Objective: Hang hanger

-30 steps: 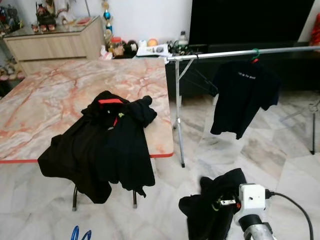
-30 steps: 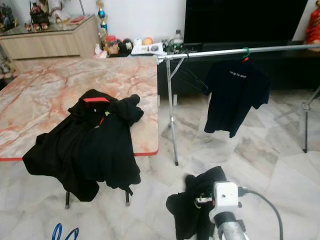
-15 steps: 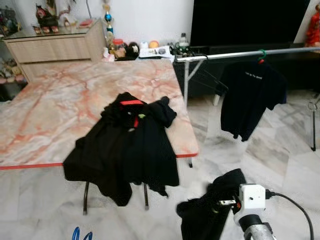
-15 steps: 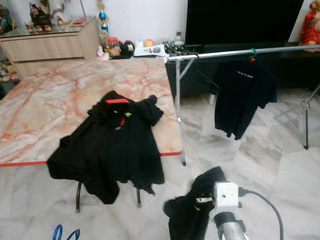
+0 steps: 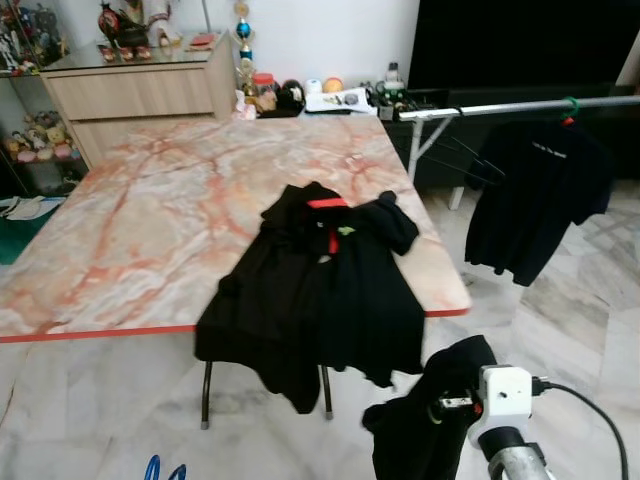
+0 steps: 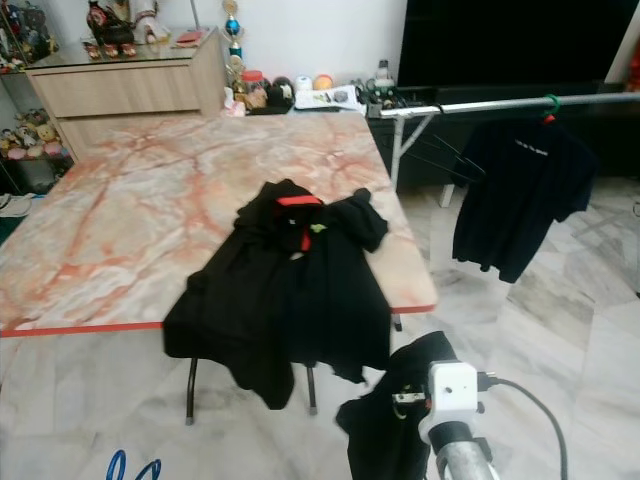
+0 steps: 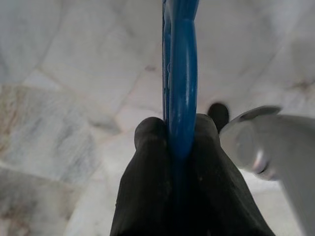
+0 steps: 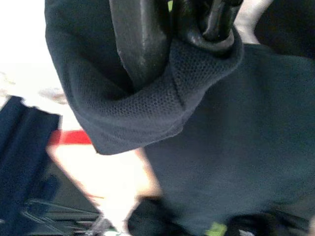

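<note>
Blue hanger (image 7: 180,83): pinched between the left gripper (image 7: 173,135) fingers, low at the near left, over the floor; not yet on any rail.
Right gripper (image 8: 167,46): closed on a black shirt (image 5: 435,415) that droops at the near right.
Done so far: one shirt on the rail (image 5: 530,195) already hangs from the drying rack (image 5: 520,103), far right.
Left to do, as I judge it: carry the hanger to the rack and hook it on.
Waiting garments: black clothes pile (image 5: 320,285) draped over the near edge of the marble table (image 5: 130,240).
Edges: the table's near-right corner stands between robot and rack.
Open room: bare floor (image 5: 570,320) to the right of the table leads to the rack.
</note>
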Robot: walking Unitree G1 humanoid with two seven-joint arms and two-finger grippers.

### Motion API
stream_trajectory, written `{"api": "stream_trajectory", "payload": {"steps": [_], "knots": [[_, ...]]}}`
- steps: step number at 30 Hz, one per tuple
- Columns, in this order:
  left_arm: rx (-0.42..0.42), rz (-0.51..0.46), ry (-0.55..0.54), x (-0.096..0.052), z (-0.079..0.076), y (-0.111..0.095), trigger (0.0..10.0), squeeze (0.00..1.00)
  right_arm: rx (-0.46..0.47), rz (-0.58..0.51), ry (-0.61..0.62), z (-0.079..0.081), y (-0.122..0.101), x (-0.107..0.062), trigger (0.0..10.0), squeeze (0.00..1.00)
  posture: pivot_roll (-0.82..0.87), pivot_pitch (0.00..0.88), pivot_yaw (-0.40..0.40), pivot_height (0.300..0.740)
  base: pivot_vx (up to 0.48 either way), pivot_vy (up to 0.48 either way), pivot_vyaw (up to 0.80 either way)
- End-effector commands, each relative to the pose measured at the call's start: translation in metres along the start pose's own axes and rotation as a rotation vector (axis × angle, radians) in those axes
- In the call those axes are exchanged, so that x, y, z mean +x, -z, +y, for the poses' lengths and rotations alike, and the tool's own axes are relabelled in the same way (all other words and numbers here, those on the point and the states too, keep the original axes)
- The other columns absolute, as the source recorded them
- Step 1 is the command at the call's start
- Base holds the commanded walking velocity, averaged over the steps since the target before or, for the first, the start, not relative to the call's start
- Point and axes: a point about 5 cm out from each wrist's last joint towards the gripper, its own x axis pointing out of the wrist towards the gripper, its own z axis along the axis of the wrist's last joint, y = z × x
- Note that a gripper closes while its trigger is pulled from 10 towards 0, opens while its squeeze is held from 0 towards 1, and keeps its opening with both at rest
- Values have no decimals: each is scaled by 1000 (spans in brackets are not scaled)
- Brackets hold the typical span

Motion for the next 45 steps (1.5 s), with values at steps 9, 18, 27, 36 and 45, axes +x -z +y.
{"api": "stream_trajectory", "payload": {"steps": [9, 18, 27, 36, 45], "knots": [[6, -2, -7, 0, 0, 2, 10000, 0, -12, -64, 17, -2, -14, 3, 10000, 0, 56, 31, 32, 740, 0, 100, 0], [-3, -13, 0, 0, -2, 0, 10000, 0, -41, -186, 73, -4, -47, 14, 10000, 0, 54, 32, 35, 740, 0, 0, 0], [0, -16, 4, 0, -4, 0, 10000, 0, -45, -287, 72, 4, -76, 20, 10000, 0, 55, 27, 29, 740, 0, 0, 0], [19, -8, 12, 0, -6, 2, 10000, 0, -68, -316, 83, 5, -83, 16, 10000, 0, 55, 13, 29, 740, 0, 0, 255], [25, -23, 20, 1, -8, -2, 10000, 0, -29, -328, 79, 7, -87, 18, 10000, 0, 59, 3, 29, 740, 0, 0, 711]]}}
